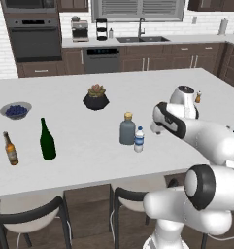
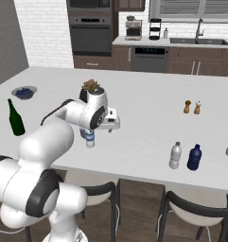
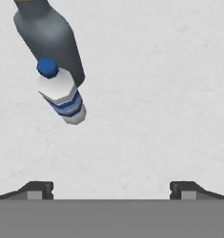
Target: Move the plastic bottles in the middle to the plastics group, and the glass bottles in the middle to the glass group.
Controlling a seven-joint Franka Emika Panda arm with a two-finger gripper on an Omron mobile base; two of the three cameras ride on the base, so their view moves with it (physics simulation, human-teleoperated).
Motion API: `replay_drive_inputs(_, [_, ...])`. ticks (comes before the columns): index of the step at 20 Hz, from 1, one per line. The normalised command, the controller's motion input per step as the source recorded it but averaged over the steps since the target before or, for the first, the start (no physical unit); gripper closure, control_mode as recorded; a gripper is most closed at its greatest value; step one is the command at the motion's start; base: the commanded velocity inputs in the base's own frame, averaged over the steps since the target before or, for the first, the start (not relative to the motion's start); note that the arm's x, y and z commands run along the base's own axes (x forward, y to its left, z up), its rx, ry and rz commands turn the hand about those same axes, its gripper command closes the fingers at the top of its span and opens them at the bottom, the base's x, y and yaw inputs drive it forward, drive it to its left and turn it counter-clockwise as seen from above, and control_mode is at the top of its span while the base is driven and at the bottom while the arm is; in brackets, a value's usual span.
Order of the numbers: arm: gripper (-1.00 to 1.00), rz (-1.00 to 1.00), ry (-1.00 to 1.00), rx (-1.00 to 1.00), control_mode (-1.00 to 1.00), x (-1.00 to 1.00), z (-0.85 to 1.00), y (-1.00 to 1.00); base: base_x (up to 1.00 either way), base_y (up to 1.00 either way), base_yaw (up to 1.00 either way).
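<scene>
The gripper point(image 3: 111, 188) hangs above the tabletop point(image 1: 89, 141), fingers spread wide and empty. Mid-table, the labelled water bottle point(image 1: 139, 139) stands touching the grey bottle point(image 1: 127, 129). The plain water bottle point(image 2: 175, 155) stands beside the blue bottle point(image 2: 194, 157). The wine bottle point(image 1: 47, 139) and beer bottle point(image 1: 10, 149) stand at the left.

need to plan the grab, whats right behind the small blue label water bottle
The squat grey glass bottle stands just behind the blue-label water bottle, close beside it. Whether they touch cannot be told. The water bottle covers the glass bottle's lower corner.
</scene>
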Motion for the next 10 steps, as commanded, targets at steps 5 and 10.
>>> replay_drive_inputs(5, [-1.00,0.00,-0.02,0.00,-1.00,0.00,0.00,0.44,0.00,0.00,0.00])
replay_drive_inputs(10, [-1.00,0.00,-0.05,0.00,-1.00,0.00,0.00,0.47,0.00,0.00,0.00])
